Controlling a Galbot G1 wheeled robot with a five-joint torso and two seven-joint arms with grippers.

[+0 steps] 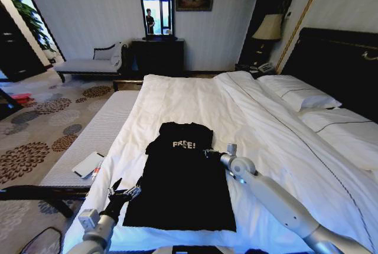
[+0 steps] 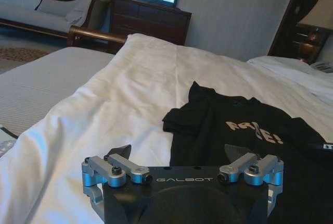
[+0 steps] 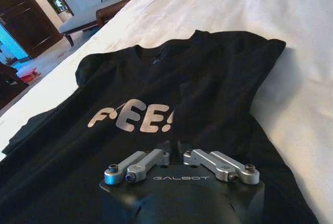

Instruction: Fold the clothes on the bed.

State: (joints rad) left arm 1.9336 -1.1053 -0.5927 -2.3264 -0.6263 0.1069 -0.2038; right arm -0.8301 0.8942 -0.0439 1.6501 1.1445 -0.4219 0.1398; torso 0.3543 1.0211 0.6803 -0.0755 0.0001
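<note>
The clothes, one black T-shirt (image 1: 180, 177) with white lettering, lie flat on the bed's white duvet (image 1: 195, 97) near its foot. My left gripper (image 1: 121, 198) hovers open just off the shirt's lower left corner. In the left wrist view the left gripper (image 2: 179, 151) has its fingers spread, with the shirt (image 2: 250, 140) ahead of it. My right gripper (image 1: 209, 153) rests on the shirt's right side at chest height. In the right wrist view the right gripper (image 3: 174, 145) is shut on the black fabric (image 3: 156, 88), and a crease runs up from its tips.
Pillows (image 1: 298, 94) and a dark headboard (image 1: 336, 59) are on the right. A grey bench (image 1: 88, 142) carrying a white flat object (image 1: 88, 163) runs along the bed's left side. A chaise (image 1: 88, 64), a dresser (image 1: 156, 56) and a lamp (image 1: 269, 28) stand by the far wall.
</note>
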